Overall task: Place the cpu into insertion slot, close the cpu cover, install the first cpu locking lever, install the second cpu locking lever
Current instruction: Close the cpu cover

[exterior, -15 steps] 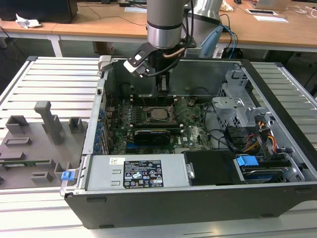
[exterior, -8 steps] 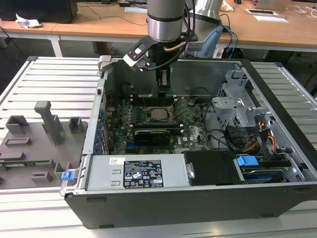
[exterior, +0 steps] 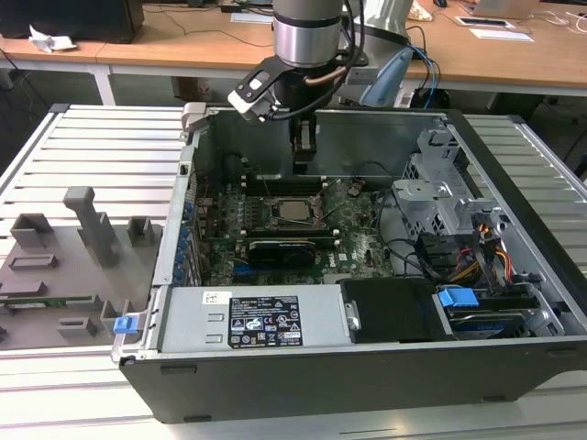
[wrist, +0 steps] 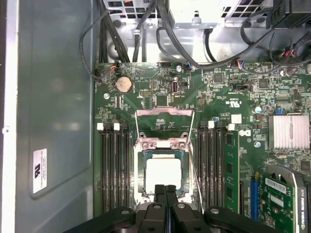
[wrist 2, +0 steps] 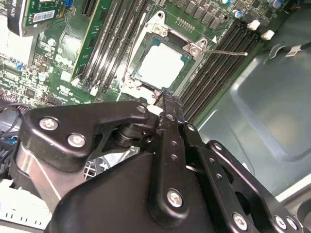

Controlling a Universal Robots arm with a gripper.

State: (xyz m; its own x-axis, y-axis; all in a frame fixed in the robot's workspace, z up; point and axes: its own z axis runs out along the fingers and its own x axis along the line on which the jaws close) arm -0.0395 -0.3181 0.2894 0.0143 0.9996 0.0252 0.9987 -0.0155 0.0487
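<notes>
The cpu [wrist: 164,173] lies flat in the insertion slot [wrist: 140,180], silver top up, and also shows as the cpu [wrist 2: 163,65] and the cpu [exterior: 295,211]. The cpu cover [wrist: 164,112] appears swung up at the socket's far side, its window showing green board. One thin wire locking lever [wrist: 194,170] runs along the socket; in the second wrist view a lever [wrist 2: 228,52] sticks out over the memory slots. My gripper [wrist: 165,190] is shut with nothing in it, hovering above the socket's near edge; it also shows as the gripper [wrist 2: 163,99] and the gripper [exterior: 305,151].
The motherboard sits deep in an open computer case [exterior: 514,275] with tall metal walls. Black memory slots [wrist: 112,165] flank the socket. A drive cage [exterior: 440,197], cable bundles [wrist: 146,29] and a long black card [exterior: 289,247] crowd the surroundings. Grey fixtures [exterior: 83,229] stand outside the case.
</notes>
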